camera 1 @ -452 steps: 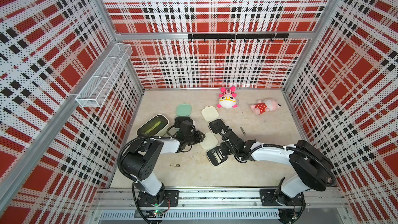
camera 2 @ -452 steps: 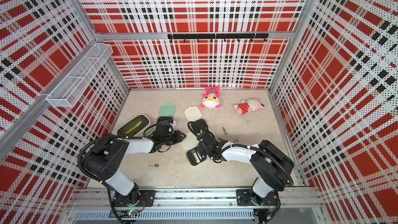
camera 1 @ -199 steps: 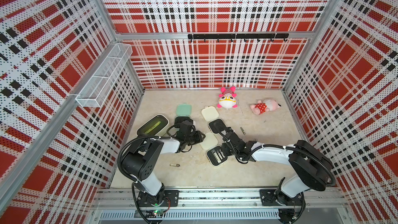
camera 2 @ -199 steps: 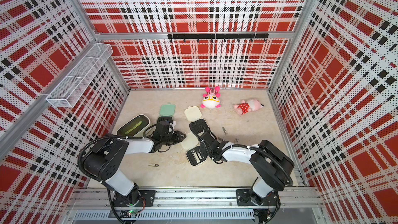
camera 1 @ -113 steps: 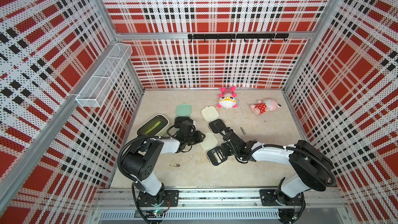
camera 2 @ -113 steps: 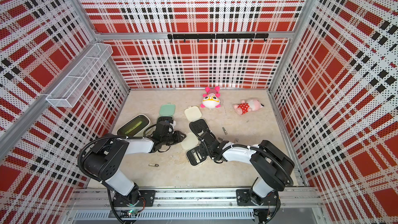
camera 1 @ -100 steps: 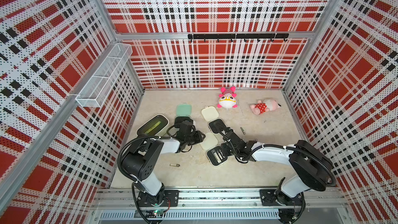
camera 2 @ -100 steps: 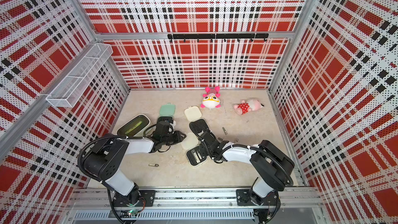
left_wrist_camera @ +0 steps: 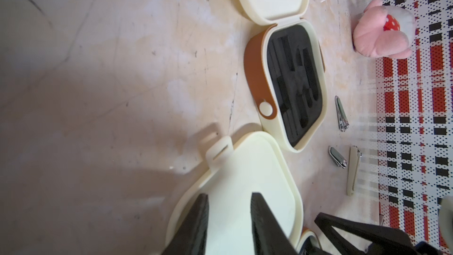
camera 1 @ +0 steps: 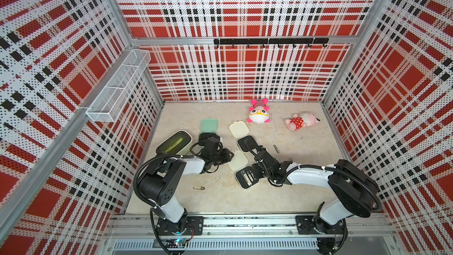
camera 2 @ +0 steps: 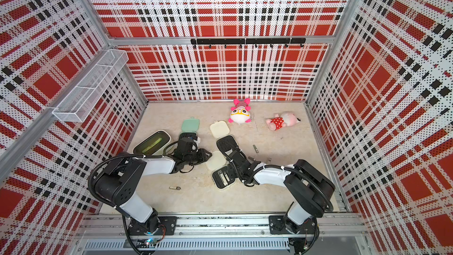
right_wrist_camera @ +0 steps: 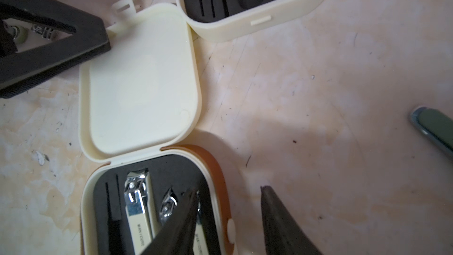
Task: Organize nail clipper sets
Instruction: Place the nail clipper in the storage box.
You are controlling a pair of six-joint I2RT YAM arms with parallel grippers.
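The right gripper has its fingers spread, pinching nothing, straddling the side wall of the near cream case with one finger over the packed clippers. The left gripper has its fingers slightly apart and empty, over that case's flopped-open lid. Looks like this set's done and closing comes next, so a finger has to get under the lid edge. There are loose clippers lying by the empty far case.

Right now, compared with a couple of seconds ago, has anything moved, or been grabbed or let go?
Nothing visibly changed. The left tool still sits over the near cream case's lid, the right tool still straddles that case's tray edge, both open. The mint case, far cream case, loose clippers and plush toys lie as before.
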